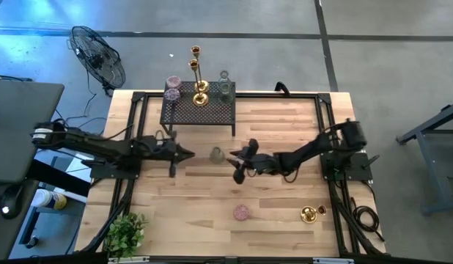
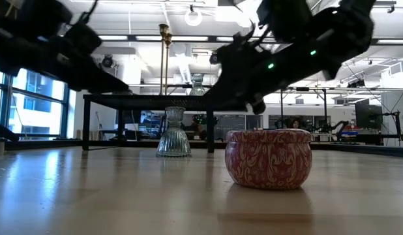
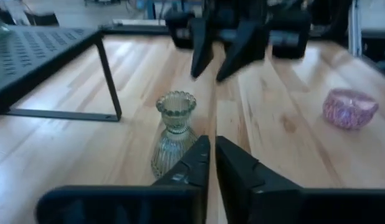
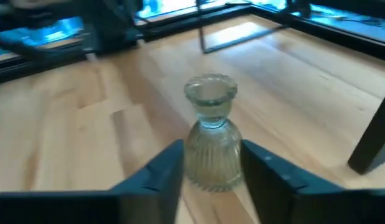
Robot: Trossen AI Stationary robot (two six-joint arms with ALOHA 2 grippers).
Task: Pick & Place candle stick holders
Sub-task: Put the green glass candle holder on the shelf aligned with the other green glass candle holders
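A pale-green glass candle stick holder [image 1: 217,154] [image 4: 210,134] stands upright on its base on the wooden table, between my two grippers. My left gripper [image 1: 188,153] [image 3: 212,144] is shut and level, just to the holder's left, with the holder [image 3: 175,132] in front of its fingertips. My right gripper [image 1: 237,160] [image 4: 212,149] is open at the holder's right. In the right wrist view the holder shows in the gap between its fingers. In the left wrist view those fingers [image 3: 202,55] stand beyond the holder, apart from it.
A black mesh rack [image 1: 199,110] at the far middle carries several holders: tall gold, pink and glass. A pink round holder [image 1: 242,213] [image 2: 268,156] and a squat gold one [image 1: 308,214] sit near the front edge. A leafy plant [image 1: 126,233] stands at the near left corner.
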